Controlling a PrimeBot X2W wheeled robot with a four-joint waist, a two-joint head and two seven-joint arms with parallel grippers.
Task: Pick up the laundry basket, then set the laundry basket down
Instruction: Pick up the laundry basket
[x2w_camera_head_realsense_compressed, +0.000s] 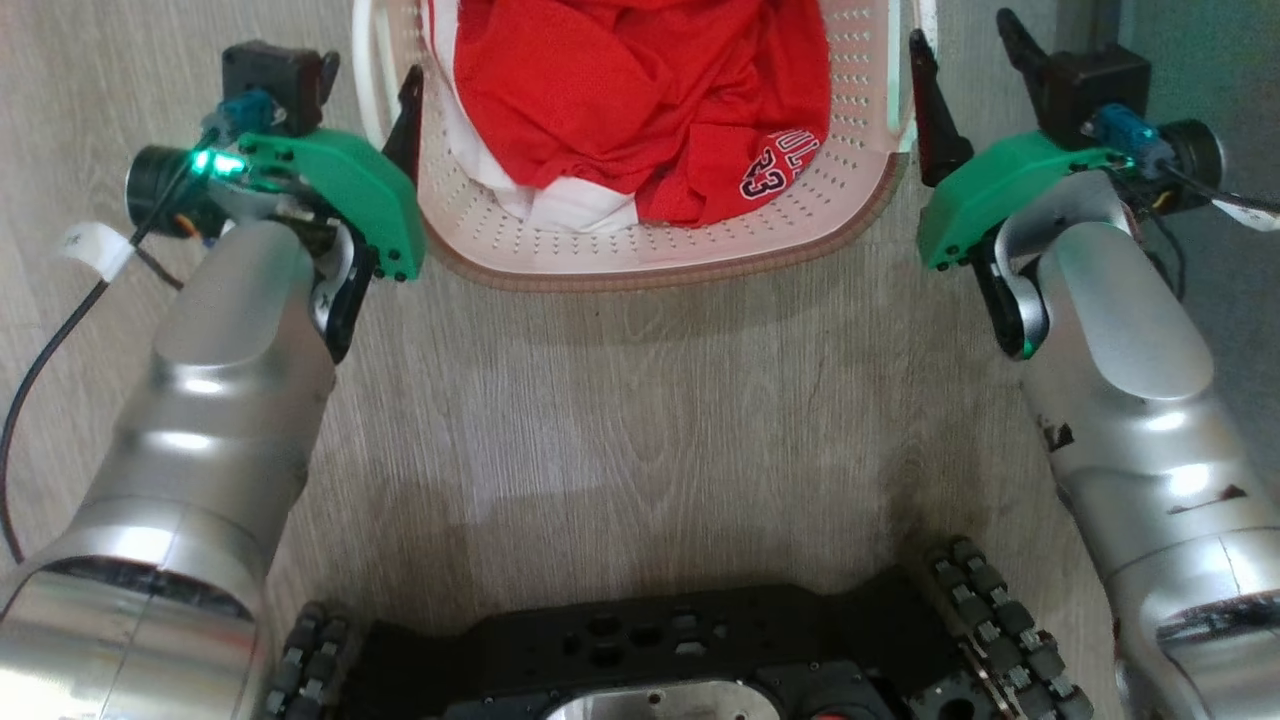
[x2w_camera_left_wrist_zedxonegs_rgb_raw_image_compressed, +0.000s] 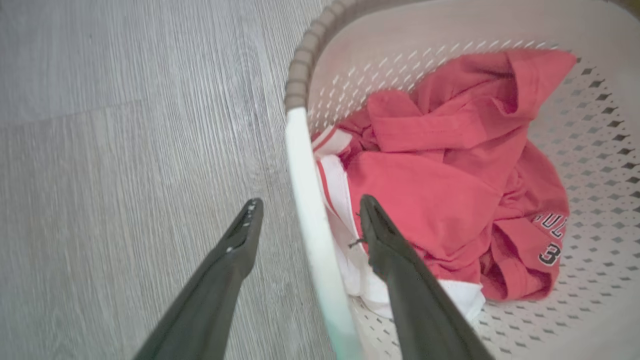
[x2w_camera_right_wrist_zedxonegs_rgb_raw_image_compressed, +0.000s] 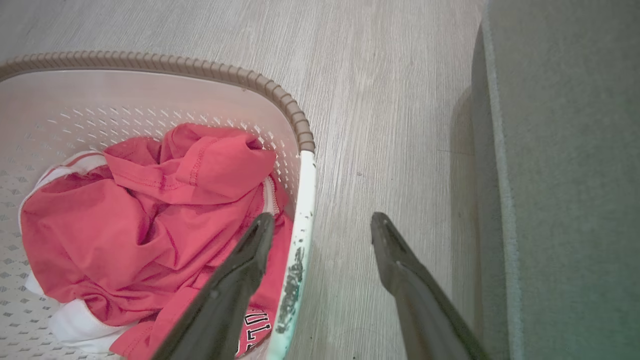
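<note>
Both grippers are spread wide. The left gripper (x2w_camera_left_wrist_zedxonegs_rgb_raw_image_compressed: 311, 202) straddles the laundry basket's (x2w_camera_head_realsense_compressed: 650, 255) white left handle (x2w_camera_left_wrist_zedxonegs_rgb_raw_image_compressed: 305, 190), and the right gripper (x2w_camera_right_wrist_zedxonegs_rgb_raw_image_compressed: 322, 217) straddles its right handle (x2w_camera_right_wrist_zedxonegs_rgb_raw_image_compressed: 305, 200). The basket sits on the floor (x2w_camera_head_realsense_compressed: 640, 400) ahead of the robot. Its far end is cut off, so its long axis cannot be judged. A red jersey (x2w_camera_head_realsense_compressed: 640, 100) lies inside.

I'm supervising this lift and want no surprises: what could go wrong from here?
1. On the left hand, the inner finger hangs over the red jersey; closing may pinch cloth against the white handle.
2. The right hand also straddles a thin handle; uneven grips could tilt the laundry basket.
3. Grey furniture stands near the right hand; a swing might brush it.
</note>
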